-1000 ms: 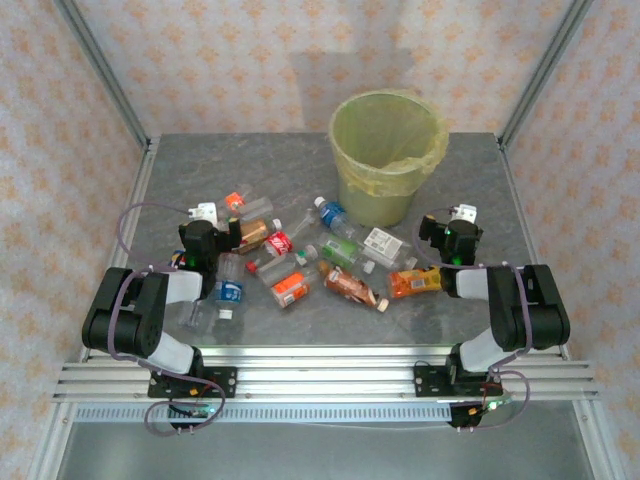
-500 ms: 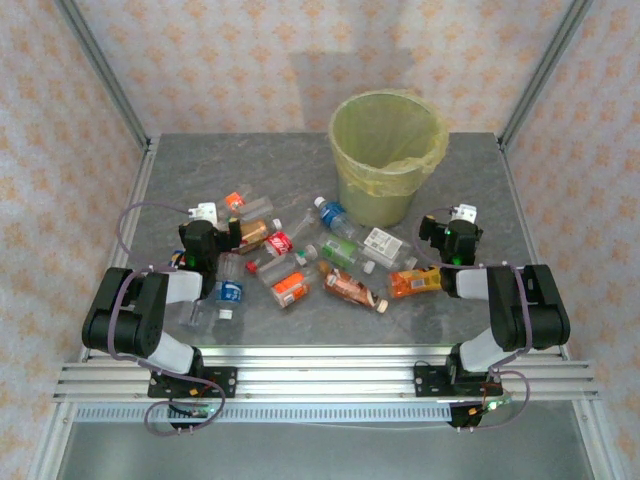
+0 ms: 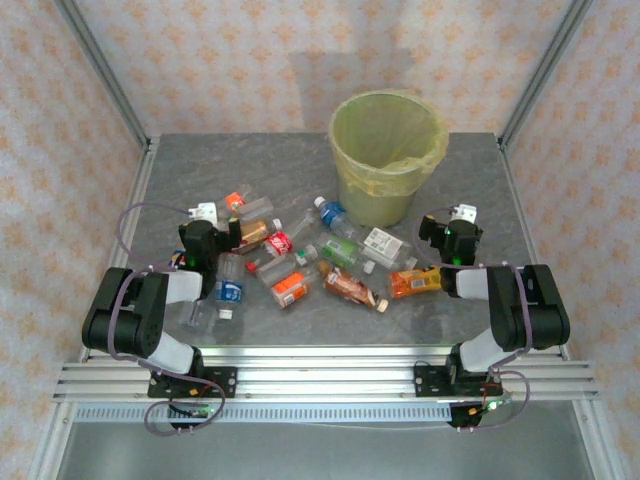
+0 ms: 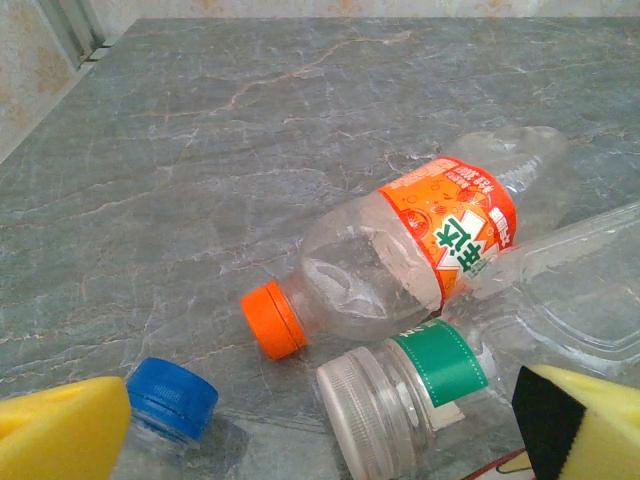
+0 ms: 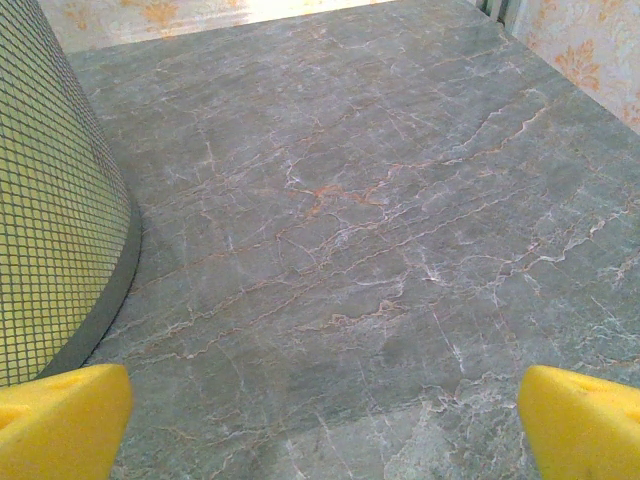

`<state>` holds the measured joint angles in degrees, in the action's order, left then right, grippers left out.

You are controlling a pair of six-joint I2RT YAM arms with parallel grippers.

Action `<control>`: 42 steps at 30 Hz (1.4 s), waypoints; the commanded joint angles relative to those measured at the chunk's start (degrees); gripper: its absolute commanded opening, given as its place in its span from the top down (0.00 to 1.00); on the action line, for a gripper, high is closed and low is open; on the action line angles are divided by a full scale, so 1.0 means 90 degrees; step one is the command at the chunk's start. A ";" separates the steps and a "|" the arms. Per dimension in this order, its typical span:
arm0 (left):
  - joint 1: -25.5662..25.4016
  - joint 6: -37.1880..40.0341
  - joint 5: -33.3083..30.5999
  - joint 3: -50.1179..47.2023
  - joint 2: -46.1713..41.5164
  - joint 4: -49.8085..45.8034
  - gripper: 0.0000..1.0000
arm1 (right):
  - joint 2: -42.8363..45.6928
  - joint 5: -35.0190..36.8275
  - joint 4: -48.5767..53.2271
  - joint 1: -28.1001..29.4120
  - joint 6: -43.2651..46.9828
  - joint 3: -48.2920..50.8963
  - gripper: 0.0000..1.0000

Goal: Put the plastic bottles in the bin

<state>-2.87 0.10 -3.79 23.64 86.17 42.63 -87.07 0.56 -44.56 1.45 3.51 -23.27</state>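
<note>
The pale yellow-green bin (image 3: 386,155) stands at the back middle of the table, lined with a yellowish bag. Several plastic bottles (image 3: 300,262) lie scattered in front of it. My left gripper (image 3: 222,232) sits low at the left end of the pile and is open. Between its yellow pads (image 4: 60,432) lie a clear-capped bottle with a green band (image 4: 405,395) and a blue cap (image 4: 170,397). Just beyond them lies an orange-capped, orange-labelled bottle (image 4: 420,255). My right gripper (image 3: 443,230) is open over bare table, with the bin's mesh wall (image 5: 50,220) to its left.
An orange-labelled bottle (image 3: 415,282) lies just left of my right arm. The grey marble table (image 3: 200,170) is framed by metal posts at the back corners, with patterned walls behind. Bare tabletop (image 5: 380,200) stretches ahead of the right gripper.
</note>
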 commanded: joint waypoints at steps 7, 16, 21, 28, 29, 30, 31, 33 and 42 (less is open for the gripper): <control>0.0046 0.0087 -0.0028 0.0432 -0.0283 -0.0759 0.00 | 0.0029 0.0036 0.0043 -0.0005 -0.0058 -0.0091 0.01; 0.0046 0.0004 -0.0223 0.0510 -0.1206 -0.1533 0.00 | 0.0636 0.0235 0.0658 -0.0005 -0.0110 -0.0148 0.01; 0.0046 -0.0061 -0.0313 0.0799 -0.2099 -0.2385 0.00 | 0.1282 0.0427 0.1407 -0.0003 -0.0245 -0.0276 0.01; 0.0046 -0.0535 -0.0674 0.1190 -0.3403 -0.3757 0.00 | 0.2331 0.1056 0.2753 -0.0005 -0.0643 -0.0578 0.01; 0.0051 -0.0639 -0.0787 0.1310 -0.3532 -0.4096 0.00 | 0.2462 0.1147 0.3044 -0.0005 -0.0757 -0.0683 0.01; 0.0046 -0.0730 -0.0866 0.1451 -0.3624 -0.4413 0.00 | 0.2566 0.1208 0.3278 -0.0005 -0.0853 -0.0768 0.01; 0.0046 -0.0842 -0.0935 0.1644 -0.3703 -0.4794 0.00 | 0.2675 0.1267 0.3541 -0.0005 -0.0955 -0.0859 0.01; 0.0047 -0.1020 -0.0997 0.2045 -0.3744 -0.5573 0.00 | 0.2864 0.1366 0.3981 -0.0005 -0.1184 -0.1005 0.01; 0.0057 -0.1482 -0.1733 0.4499 -0.2425 -0.9225 0.00 | 0.3308 0.1365 0.5709 -0.0005 -0.1728 -0.1615 0.01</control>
<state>-2.87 -11.20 -15.42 58.22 59.81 -23.22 -58.08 11.25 -2.02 1.45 -9.37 -34.74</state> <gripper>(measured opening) 0.999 0.992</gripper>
